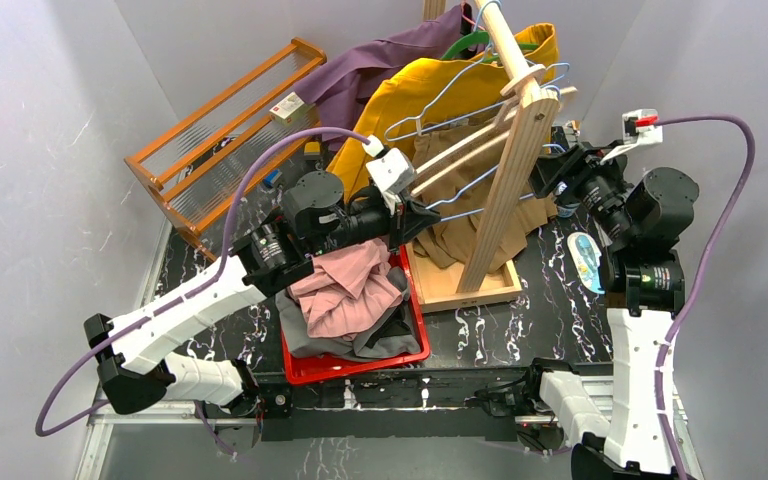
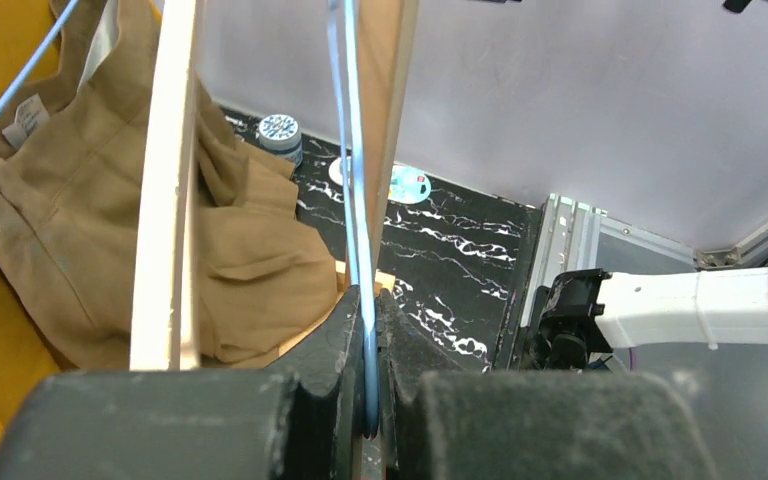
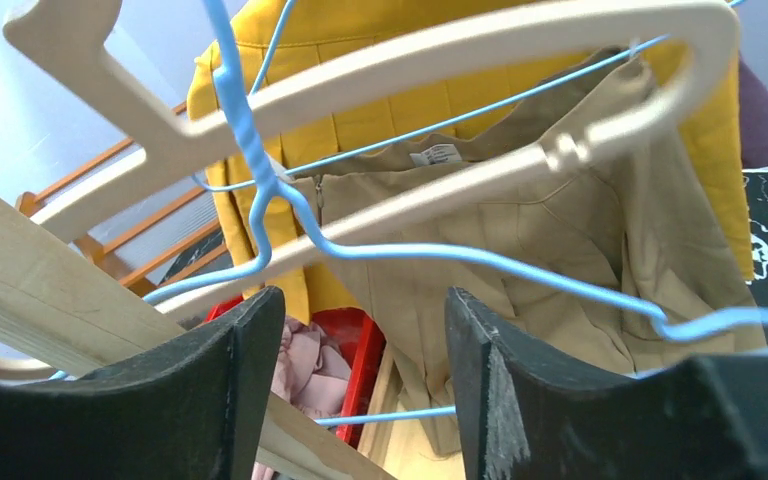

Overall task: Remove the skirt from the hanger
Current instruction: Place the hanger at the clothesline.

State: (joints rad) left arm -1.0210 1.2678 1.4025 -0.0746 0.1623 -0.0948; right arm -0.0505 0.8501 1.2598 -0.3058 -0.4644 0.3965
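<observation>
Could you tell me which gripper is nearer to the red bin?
Left. The left gripper is at the red bin's far corner; the right gripper is beyond the wooden stand.

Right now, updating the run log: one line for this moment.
left gripper: shut on thin blue wire hanger | right gripper: open | tan fabric skirt: on another blue wire hanger

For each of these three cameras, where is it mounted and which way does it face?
Top external: above and behind the bases, looking down on the table; left arm and right arm show.
Left wrist: looks along its shut jaws, pinching the blue wire hanger, toward the tan skirt.
Right wrist: looks up between its open jaws at the cream hanger.
Both wrist views share that skirt and wire hanger.
</observation>
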